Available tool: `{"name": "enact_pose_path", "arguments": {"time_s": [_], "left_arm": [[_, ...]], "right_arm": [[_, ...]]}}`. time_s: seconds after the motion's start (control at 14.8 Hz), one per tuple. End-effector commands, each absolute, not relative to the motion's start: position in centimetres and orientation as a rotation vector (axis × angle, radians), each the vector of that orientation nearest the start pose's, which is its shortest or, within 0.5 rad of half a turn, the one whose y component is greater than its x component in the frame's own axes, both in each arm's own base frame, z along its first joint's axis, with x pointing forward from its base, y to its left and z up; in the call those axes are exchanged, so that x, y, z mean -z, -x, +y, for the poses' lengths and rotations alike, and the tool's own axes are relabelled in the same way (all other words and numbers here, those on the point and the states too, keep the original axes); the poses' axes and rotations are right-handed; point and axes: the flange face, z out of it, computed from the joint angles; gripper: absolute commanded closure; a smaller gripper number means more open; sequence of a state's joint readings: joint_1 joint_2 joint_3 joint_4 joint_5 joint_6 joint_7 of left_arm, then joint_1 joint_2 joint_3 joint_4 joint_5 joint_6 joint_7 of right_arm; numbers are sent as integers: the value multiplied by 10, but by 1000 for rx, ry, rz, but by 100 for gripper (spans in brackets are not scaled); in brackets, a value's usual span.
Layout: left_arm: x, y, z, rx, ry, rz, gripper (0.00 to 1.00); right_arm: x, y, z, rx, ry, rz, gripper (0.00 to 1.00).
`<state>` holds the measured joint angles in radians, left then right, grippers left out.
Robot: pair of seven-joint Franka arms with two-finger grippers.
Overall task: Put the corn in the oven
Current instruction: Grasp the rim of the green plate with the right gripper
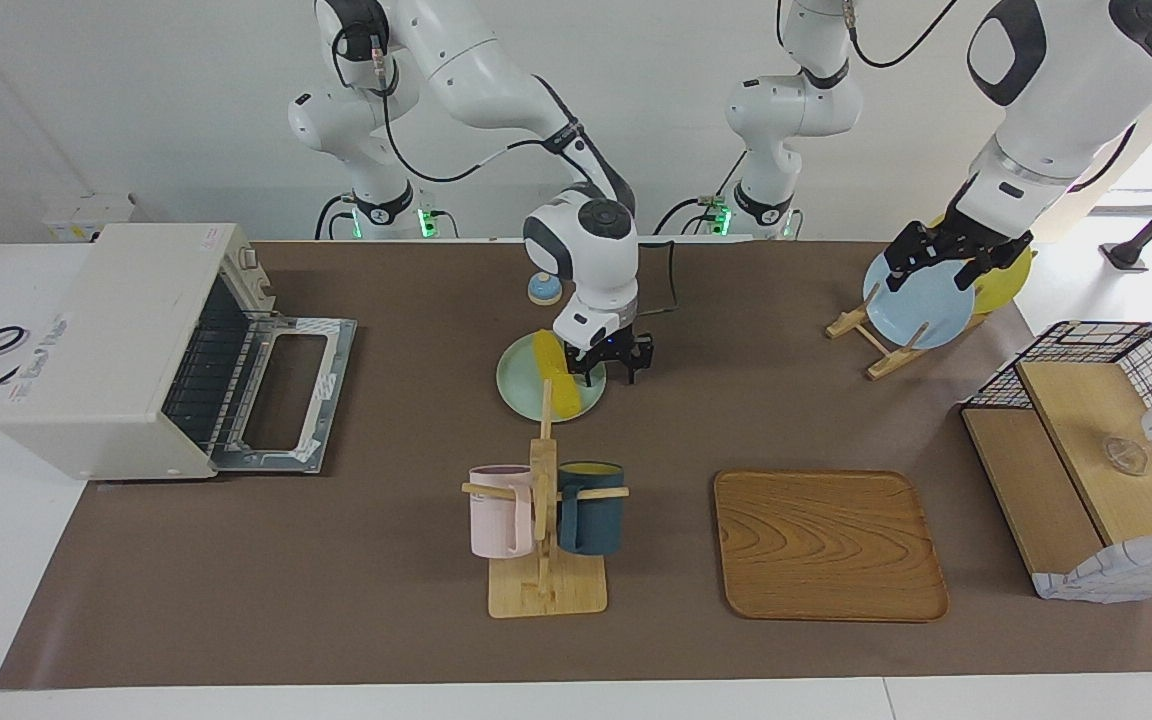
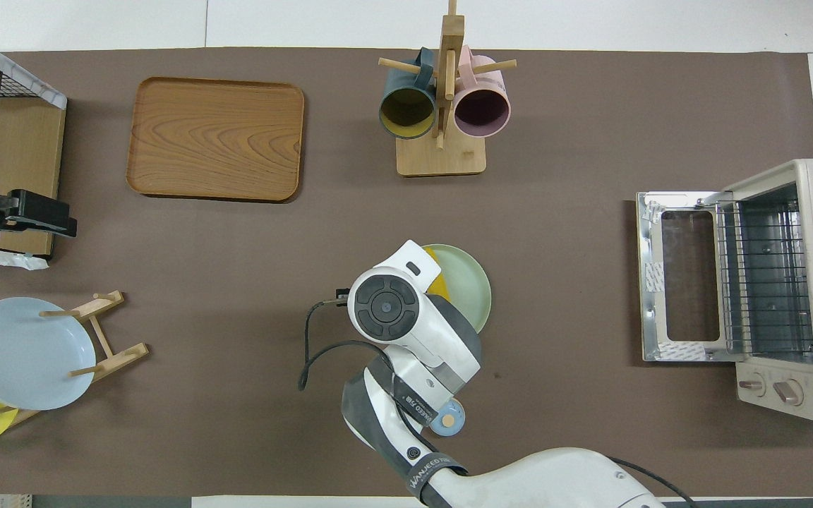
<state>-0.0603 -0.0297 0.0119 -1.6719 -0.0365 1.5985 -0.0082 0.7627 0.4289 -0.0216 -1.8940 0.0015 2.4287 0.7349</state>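
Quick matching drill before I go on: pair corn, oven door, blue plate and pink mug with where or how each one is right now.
1 corn
2 oven door
3 blue plate
4 pink mug

a folded down open
b hanging on the mug tree
c lying on the green plate
d standing in the wooden rack

Pairs: 1-c, 2-a, 3-d, 4-b
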Motion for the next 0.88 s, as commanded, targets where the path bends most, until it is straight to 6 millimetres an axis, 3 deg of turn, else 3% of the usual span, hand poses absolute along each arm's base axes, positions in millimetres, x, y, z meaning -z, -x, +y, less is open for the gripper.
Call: {"name": "enact_pose_path", "arguments": {"time_s": [0.0, 0.2, 0.41, 0.68, 0.81], "left_arm": [[-601, -540, -27, -73, 3153, 69, 0], [-601, -539, -27, -71, 3153, 69, 0], [-601, -539, -27, -71, 3153, 69, 0], [-601, -539, -27, -71, 3153, 72, 0], [-601, -539, -27, -71, 3153, 69, 0]], "right_arm": [[-287, -464, 430, 59, 3107, 0, 100], [-296, -463, 433, 15, 3172, -50, 100], [-333, -478, 430, -19, 3309, -103, 100], [-362, -500, 395, -57, 3399, -28, 100], [-375, -502, 379, -32, 3486, -82, 100]]}}
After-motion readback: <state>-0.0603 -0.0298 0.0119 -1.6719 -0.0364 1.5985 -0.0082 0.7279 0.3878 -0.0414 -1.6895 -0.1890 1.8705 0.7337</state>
